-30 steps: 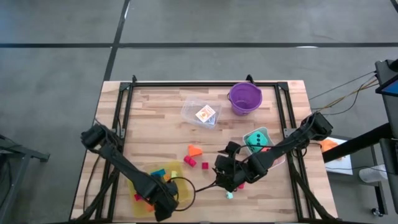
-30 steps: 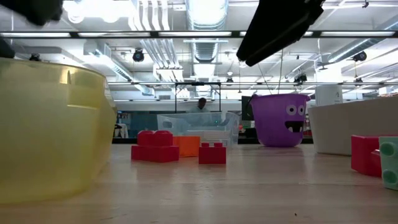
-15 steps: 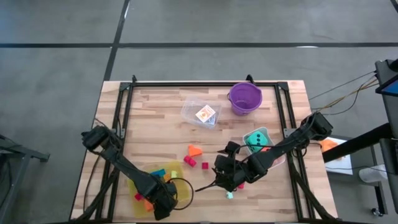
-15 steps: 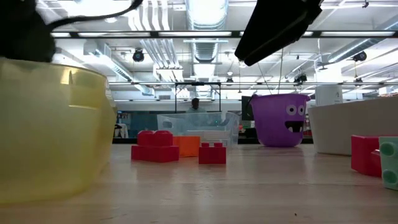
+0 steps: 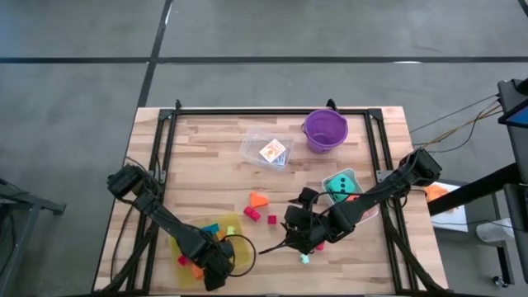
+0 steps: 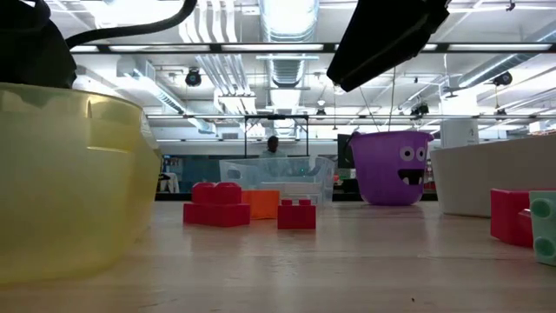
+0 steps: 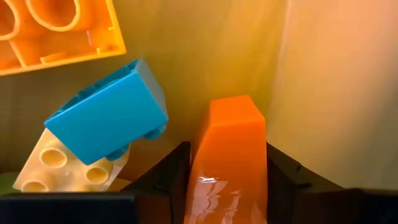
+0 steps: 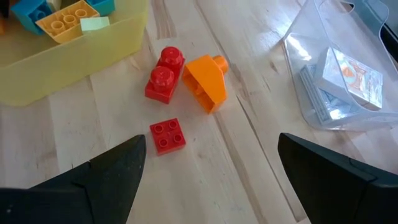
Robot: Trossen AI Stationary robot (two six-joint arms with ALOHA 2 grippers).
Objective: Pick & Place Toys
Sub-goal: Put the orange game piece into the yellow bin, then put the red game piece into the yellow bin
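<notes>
My left gripper [image 5: 208,266] is down inside the flat yellow tray [image 5: 183,246] at the table's near left, shut on an orange piece [image 7: 227,149]. A blue brick [image 7: 106,115], a cream brick [image 7: 59,168] and a yellow-orange brick [image 7: 56,28] lie in the tray beside it. My right gripper [image 5: 291,236] hangs open and empty [image 8: 210,149] above the table's near middle. Beyond it on the wood lie two red bricks [image 8: 163,82] [image 8: 168,135] and an orange wedge [image 8: 205,84]. My left gripper pinches the orange piece between its two fingers, one on each long side [image 7: 198,177]. The fingers lie along the piece, and its free end [image 7: 231,107] sticks out past them toward the tray's wall. Whether it rests on the tray's floor I cannot tell.
A clear tub [image 5: 266,150] with card packs and a purple bucket [image 5: 325,129] stand at the far middle. A teal die [image 5: 338,184] sits in a white bin at the right. A small teal piece [image 5: 304,258] and a red one [image 6: 508,216] lie near my right gripper.
My left arm has come lower over the yellow tray; in the low view it fills more of the space above the tray's rim. My right arm has kept still.
</notes>
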